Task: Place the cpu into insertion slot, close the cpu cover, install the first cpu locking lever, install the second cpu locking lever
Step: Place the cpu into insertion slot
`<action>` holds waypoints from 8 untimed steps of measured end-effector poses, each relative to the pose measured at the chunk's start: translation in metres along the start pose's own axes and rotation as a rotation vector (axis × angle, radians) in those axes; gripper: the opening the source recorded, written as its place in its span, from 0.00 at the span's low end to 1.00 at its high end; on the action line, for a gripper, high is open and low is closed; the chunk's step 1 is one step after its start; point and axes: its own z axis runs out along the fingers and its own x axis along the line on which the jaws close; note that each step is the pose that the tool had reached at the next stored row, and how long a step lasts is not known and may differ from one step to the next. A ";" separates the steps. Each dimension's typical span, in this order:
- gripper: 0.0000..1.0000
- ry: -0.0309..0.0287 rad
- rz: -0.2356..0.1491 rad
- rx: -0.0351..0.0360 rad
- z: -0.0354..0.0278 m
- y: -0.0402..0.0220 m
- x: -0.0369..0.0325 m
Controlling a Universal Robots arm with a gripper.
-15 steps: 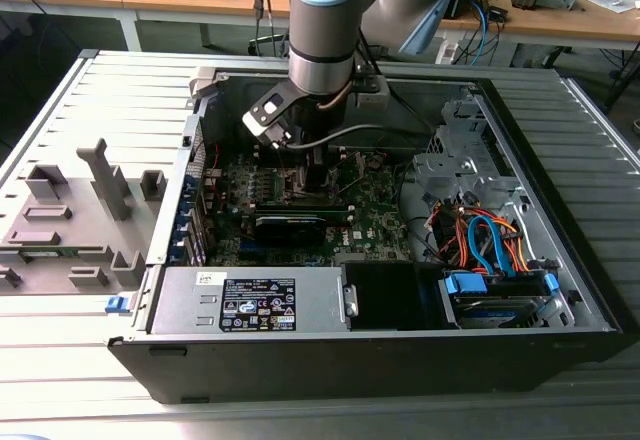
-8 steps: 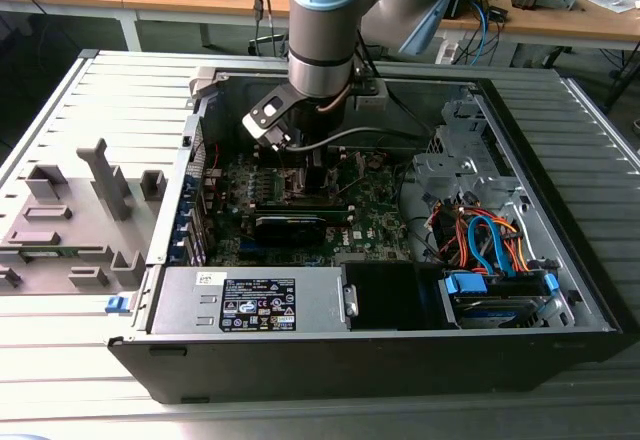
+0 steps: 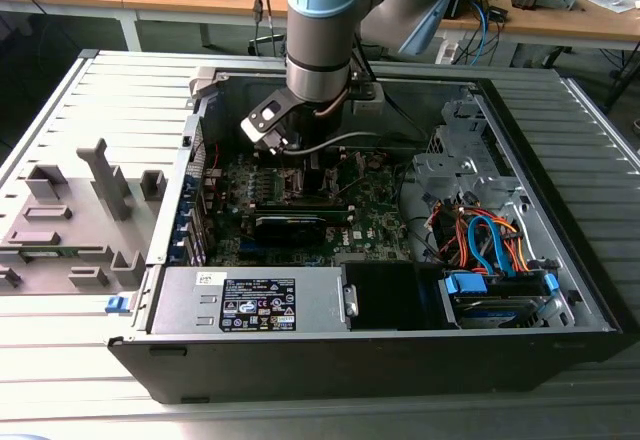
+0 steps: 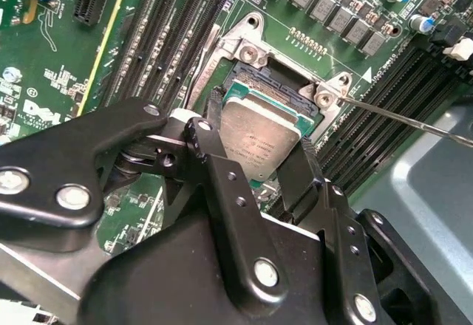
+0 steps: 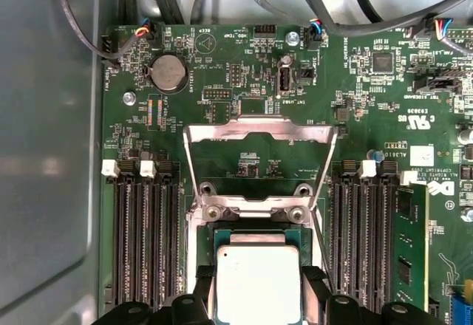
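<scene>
As gripped now, cpu [image 4: 260, 146] look: small flat square, pale silver-beige metal top with faint dark print, thin green edge showing under the lid in the second wrist view.
Tool [image 4: 260, 122] state: clenched on the cpu, one black finger [image 4: 213, 111] pressed against each of two opposite edges.
Cpu place: directly over the insertion slot [image 4: 275, 87], within its dark rim, slightly tilted in the second wrist view; seated or just above the contacts, cannot tell.
Insertion slot: square socket with dark frame, silver corner brackets with screws, set in the green circuit board [image 5: 222, 81].
Cpu cover [image 5: 259, 127]: silver-grey metal frame with large central window, swung open and standing back from the socket on its hinge side, apart from the cpu.
Locking lever [image 4: 403, 120]: thin bright wire rod, raised, slanting away from one socket corner over the memory slots.
Memory slots [image 5: 140, 236]: long black rows flanking the socket on both sides; green module [image 5: 410, 244] standing in one.
Arm [image 3: 320, 30]: reaching down into the open computer case [image 3: 560, 300].
Case place: lying on the grey slatted table [image 3: 600, 140].
Grey fixtures [image 3: 100, 185]: on the table, toward the exterior view's left of the case.
</scene>
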 end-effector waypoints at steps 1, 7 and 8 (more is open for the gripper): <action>0.55 -0.0001 0.000 0.0000 0.0006 0.0000 0.0000; 0.55 -0.0015 0.002 0.0002 0.0068 -0.0006 0.0000; 0.55 -0.0015 0.002 0.0001 0.0076 -0.0007 0.0000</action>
